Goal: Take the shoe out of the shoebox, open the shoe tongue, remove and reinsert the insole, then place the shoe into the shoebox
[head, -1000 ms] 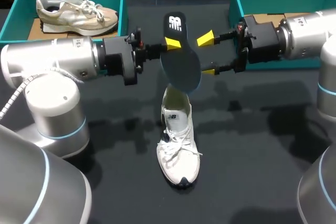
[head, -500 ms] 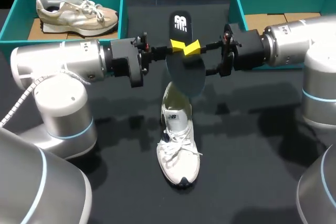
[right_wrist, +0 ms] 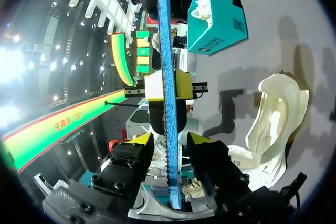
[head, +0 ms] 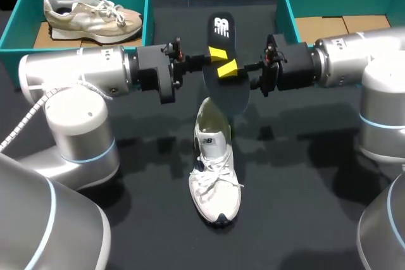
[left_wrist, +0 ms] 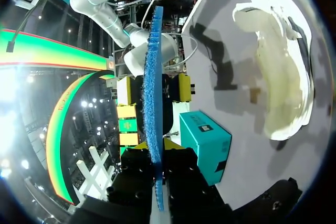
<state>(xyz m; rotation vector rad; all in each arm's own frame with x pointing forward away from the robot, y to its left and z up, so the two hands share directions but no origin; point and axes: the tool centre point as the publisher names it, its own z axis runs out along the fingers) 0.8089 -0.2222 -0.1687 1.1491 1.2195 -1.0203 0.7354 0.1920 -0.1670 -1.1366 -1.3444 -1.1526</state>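
Insole (left_wrist: 153,103) edge fuzzy blue cloth, shoe (head: 212,169) white fabric, table (head: 304,207) matt dark

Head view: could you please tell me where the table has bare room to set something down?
Bare table lies either side of the white shoe and beyond its toe. The middle is crowded: the left claw and right claw meet at the insole above the shoe's heel.

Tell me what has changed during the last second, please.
The right gripper moved in toward the middle and now straddles, still open, the dark flat insole. The left gripper kept its hold on that insole. The white lace-up sneaker did not move.
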